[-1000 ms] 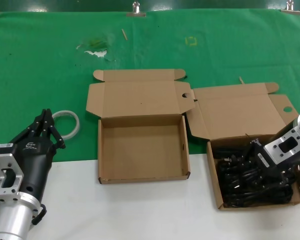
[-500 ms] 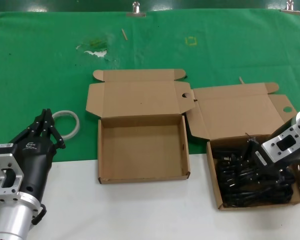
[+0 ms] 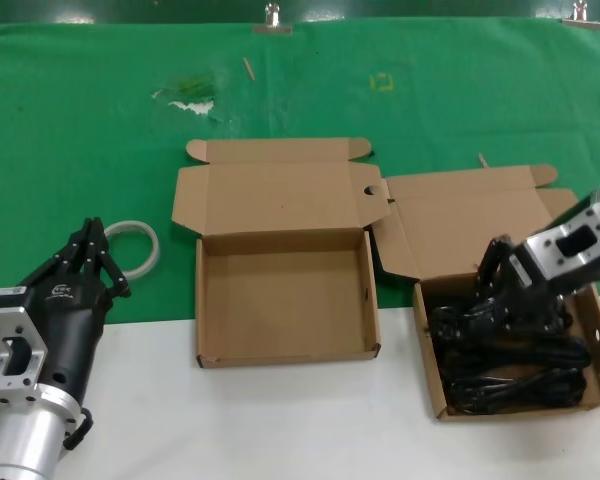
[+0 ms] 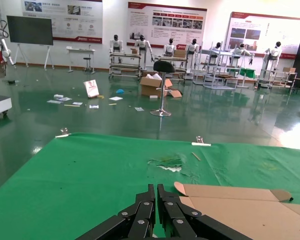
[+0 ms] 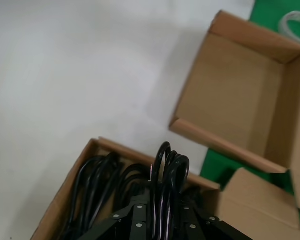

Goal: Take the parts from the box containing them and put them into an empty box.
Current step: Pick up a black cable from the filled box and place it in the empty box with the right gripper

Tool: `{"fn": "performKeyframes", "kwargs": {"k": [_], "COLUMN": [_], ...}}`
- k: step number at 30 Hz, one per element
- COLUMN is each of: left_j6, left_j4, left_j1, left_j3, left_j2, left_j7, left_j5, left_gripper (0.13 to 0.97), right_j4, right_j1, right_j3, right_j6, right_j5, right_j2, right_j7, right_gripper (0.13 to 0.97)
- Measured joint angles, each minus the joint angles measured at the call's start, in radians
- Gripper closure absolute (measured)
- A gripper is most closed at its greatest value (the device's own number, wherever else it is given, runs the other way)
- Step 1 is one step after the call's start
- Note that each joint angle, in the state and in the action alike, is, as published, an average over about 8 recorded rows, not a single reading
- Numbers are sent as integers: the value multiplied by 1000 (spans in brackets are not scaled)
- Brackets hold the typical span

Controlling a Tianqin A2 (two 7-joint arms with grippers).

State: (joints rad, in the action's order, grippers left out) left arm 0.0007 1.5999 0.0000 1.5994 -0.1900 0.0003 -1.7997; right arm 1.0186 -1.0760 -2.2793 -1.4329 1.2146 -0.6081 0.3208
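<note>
Power cords (image 3: pixel 510 355): tangled in narrow box (image 3: pixel 428 370).
Right claw (image 3: pixel 490 300): pinching one cord loop.
Left claw (image 3: pixel 80 255): pressed together, parked.
Risk: neighbouring cords could snag, missing squarish box (image 3: pixel 280 355).

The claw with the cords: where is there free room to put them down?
Inside the empty box, bare right to its walls. Also the white table in front of both boxes. Crowded: the cord box, where the right claw grips a cord bundle.
</note>
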Motion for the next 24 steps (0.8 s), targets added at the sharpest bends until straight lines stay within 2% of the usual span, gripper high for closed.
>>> {"fn": "performKeyframes", "kwargs": {"k": [11, 24], "left_j6": [0, 0], "left_j4": [0, 0], "left_j1": [0, 0], "left_j3": [0, 0], "left_j2": [0, 0], "left_j7": [0, 0], "left_j5": [0, 0], "left_gripper": [941, 941], "right_j4": [5, -30], "right_j1": [-55, -76], "right_j3": [34, 42], "right_j6": [-17, 49], "right_j5": [49, 88], "right_j2": [44, 147], "right_j7": [-95, -83], "right_gripper": [909, 911]}}
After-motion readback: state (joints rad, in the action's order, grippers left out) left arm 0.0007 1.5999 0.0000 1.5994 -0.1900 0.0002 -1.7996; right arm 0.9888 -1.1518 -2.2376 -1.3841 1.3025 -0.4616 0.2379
